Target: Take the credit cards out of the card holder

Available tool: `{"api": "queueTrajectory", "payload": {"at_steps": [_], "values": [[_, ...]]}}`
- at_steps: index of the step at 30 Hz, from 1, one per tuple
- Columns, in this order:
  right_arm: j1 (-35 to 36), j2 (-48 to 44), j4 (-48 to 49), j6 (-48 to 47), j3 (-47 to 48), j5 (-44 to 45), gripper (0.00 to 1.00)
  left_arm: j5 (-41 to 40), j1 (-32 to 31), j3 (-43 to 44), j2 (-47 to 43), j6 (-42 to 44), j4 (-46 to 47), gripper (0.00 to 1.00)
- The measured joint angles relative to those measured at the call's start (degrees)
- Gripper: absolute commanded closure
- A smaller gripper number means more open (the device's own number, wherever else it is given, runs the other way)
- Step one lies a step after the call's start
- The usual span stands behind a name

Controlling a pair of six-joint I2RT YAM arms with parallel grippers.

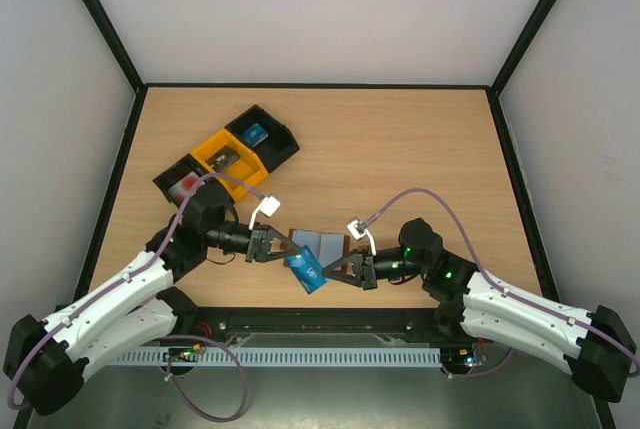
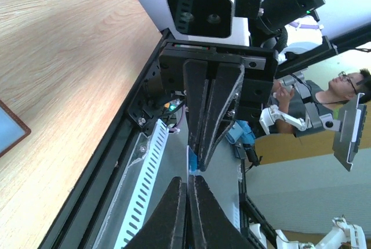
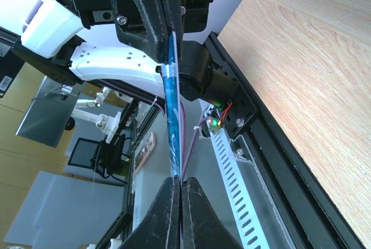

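Note:
A blue credit card (image 1: 307, 269) hangs in the air near the table's front edge, held between both grippers. My left gripper (image 1: 289, 254) is shut on its left end, and my right gripper (image 1: 323, 271) is shut on its right end. The left wrist view shows the card edge-on (image 2: 191, 159) running into my left gripper (image 2: 190, 179). In the right wrist view the card's thin edge (image 3: 172, 121) rises from my right gripper (image 3: 178, 180). The brown card holder (image 1: 320, 242) lies open on the table just behind the card, pale blue inside, and its corner (image 2: 8, 133) shows in the left wrist view.
A row of trays stands at the back left: a black tray (image 1: 280, 139) with a blue card (image 1: 254, 133), a yellow tray (image 1: 243, 164) with a grey card (image 1: 222, 159), and a black tray (image 1: 170, 177) with a white, red-blotched card (image 1: 186, 184). A black rail (image 1: 320, 321) edges the table front.

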Motion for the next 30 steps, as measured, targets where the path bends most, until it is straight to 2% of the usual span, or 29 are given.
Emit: {"api": "queueTrajectory", "payload": {"at_steps": [7, 8, 14, 19, 24, 30], "values": [[0.0, 0.0, 0.4, -0.2, 0.0, 0.0, 0.98, 2.0, 0.4, -0.1, -0.8, -0.1, 1.0, 0.97], [0.0, 0.0, 0.5, -0.2, 0.0, 0.1, 0.95, 2.0, 0.4, -0.1, -1.0, -0.1, 0.9, 0.97], [0.0, -0.8, -1.5, -1.1, 0.1, 2.9, 0.5, 2.3, 2.4, -0.1, -2.4, -0.1, 0.9, 0.97], [0.0, -3.8, -4.1, -2.2, 0.3, 7.5, 0.2, 0.3, 6.0, -0.1, -3.4, -1.3, 0.7, 0.97], [0.0, -6.3, -6.1, -2.3, 0.3, 13.8, 0.01, -6.3, 11.0, 0.7, -3.6, -2.3, -3.4, 0.97], [0.0, -6.8, -6.7, -1.2, -0.5, 22.6, 0.02, -16.1, 13.7, 2.6, -3.1, -4.2, -5.8, 0.97]]}}
